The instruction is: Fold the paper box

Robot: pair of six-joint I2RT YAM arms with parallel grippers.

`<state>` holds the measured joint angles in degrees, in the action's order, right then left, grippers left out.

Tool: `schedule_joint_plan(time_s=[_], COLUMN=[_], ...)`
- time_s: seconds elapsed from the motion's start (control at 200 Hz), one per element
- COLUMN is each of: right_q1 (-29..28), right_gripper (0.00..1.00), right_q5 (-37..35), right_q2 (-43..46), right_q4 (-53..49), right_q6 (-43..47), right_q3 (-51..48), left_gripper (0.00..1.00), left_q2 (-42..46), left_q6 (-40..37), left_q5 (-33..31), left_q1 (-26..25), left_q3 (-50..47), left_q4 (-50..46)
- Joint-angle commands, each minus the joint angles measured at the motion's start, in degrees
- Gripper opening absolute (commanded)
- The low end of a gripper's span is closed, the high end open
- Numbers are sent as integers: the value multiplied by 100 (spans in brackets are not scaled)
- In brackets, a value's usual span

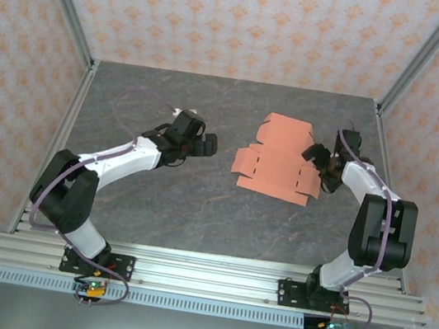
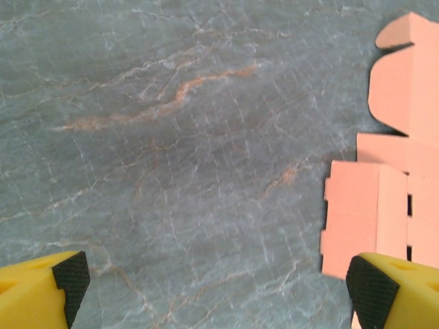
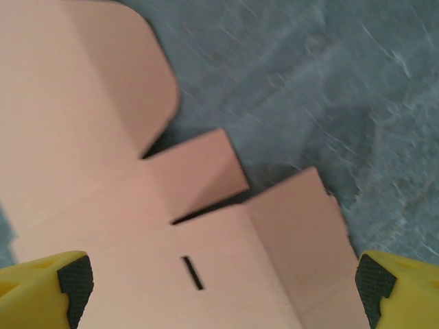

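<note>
Paper box [image 1: 277, 162] lies as a flat, unfolded salmon-orange die-cut sheet on the table [image 1: 155, 204], right of centre and nearer the far edge, with flaps and tabs spread. Right gripper [image 1: 318, 159] is at the sheet's right side, jaws spread wide, holding nothing. It covers part of that side from above, and whether its fingers touch the card is hard to tell. The right wrist view is blurry: it shows creases, a short slot [image 3: 192, 272] and rounded flaps, with the sheet cut off at left and bottom. Left gripper [image 1: 198, 143] is over bare table left of the sheet, apart from it, jaws wide open and empty. The left wrist view catches the sheet's left part, cut off at the frame's right edge.
</note>
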<state>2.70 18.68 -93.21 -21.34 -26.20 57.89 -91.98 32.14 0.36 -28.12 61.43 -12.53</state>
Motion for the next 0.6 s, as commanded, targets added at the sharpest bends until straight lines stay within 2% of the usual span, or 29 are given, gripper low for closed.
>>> schedule_joint_plan(time_s=[0.0,0.22,0.315,0.41,0.481,0.546,0.596], right_q1=[-47,-635,-1220,-1904,-2304,-2363,-2293], right_gripper=[100,99,99,99,100,100,99], right_q5=[-189,561,706,1329,1687,1819,1484], right_q2=[-253,-529,-545,-457,-296,-140,-27], right_q4=[94,457,534,1117,1522,1412,916], right_q6=[123,376,214,-284,-512,-378,15], right_q3=[48,186,217,-20,-114,-30,207], left_gripper=[99,100,100,100,100,100,100], left_q2=[-142,-111,-118,-75,-78,-139,-195], left_q6=[254,147,-38,-94,-120,-349,-358], left_q5=[-238,-323,-445,-748,-714,-695,-739], left_q1=[-1,-9,-7,3,17,9,8], left_q3=[224,316,418,435,495,614,681], left_q4=[-141,-396,-632,-770,-785,-841,-886])
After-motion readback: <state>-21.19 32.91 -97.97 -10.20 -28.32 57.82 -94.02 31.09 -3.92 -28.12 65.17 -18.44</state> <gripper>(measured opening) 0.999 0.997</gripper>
